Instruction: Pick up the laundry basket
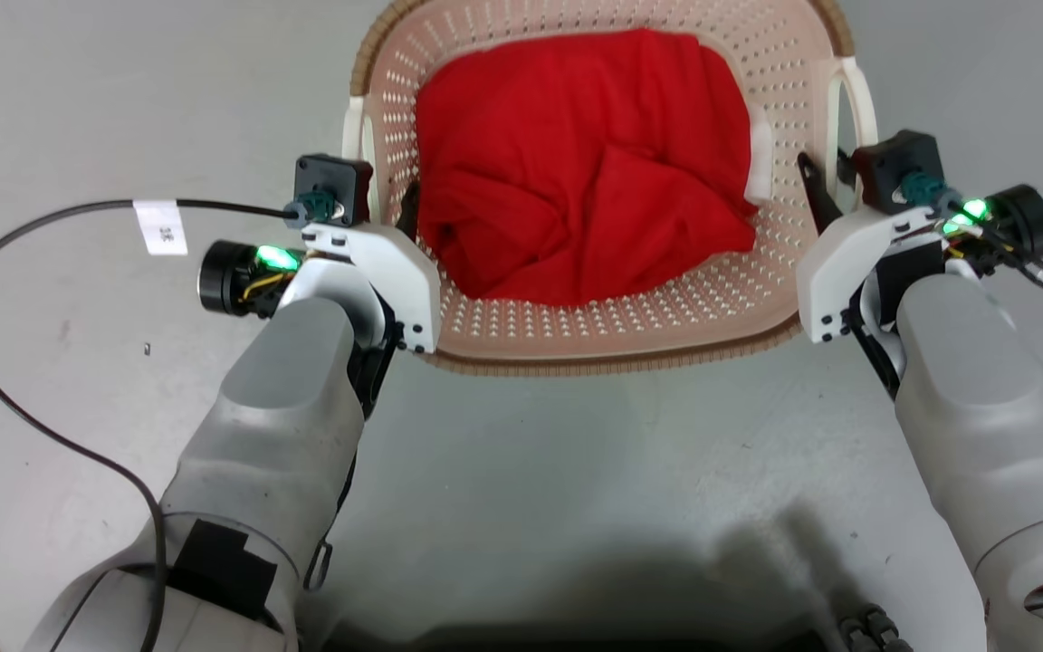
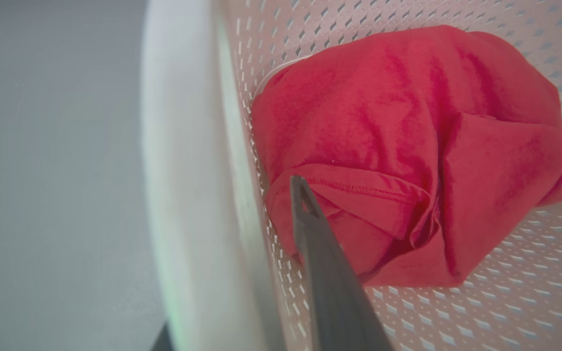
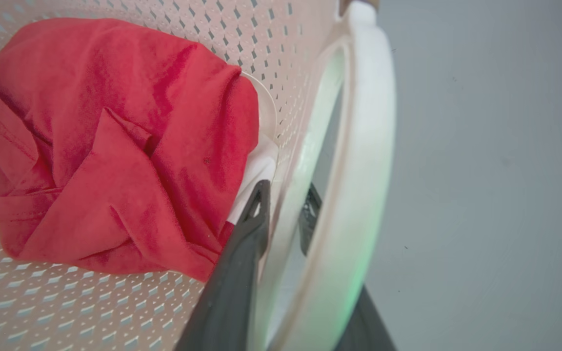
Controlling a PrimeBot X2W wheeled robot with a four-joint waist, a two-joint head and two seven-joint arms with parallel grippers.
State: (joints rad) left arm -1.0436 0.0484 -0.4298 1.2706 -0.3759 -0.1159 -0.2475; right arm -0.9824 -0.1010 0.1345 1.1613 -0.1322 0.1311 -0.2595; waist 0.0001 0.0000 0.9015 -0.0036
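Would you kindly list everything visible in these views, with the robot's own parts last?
laundry basket: one, cream with a brown rim, between the two grippers
red cloth: one, red, crumpled inside the basket
white cloth: one, white, under the red cloth by the basket's right wall
floor: one, grey, all around
cable: one, black with a white label, running left from the left wrist
left gripper: one, dark jaws astride the basket's left wall
right gripper: one, dark jaws astride the right wall
forearms: two, pale grey, lower corners
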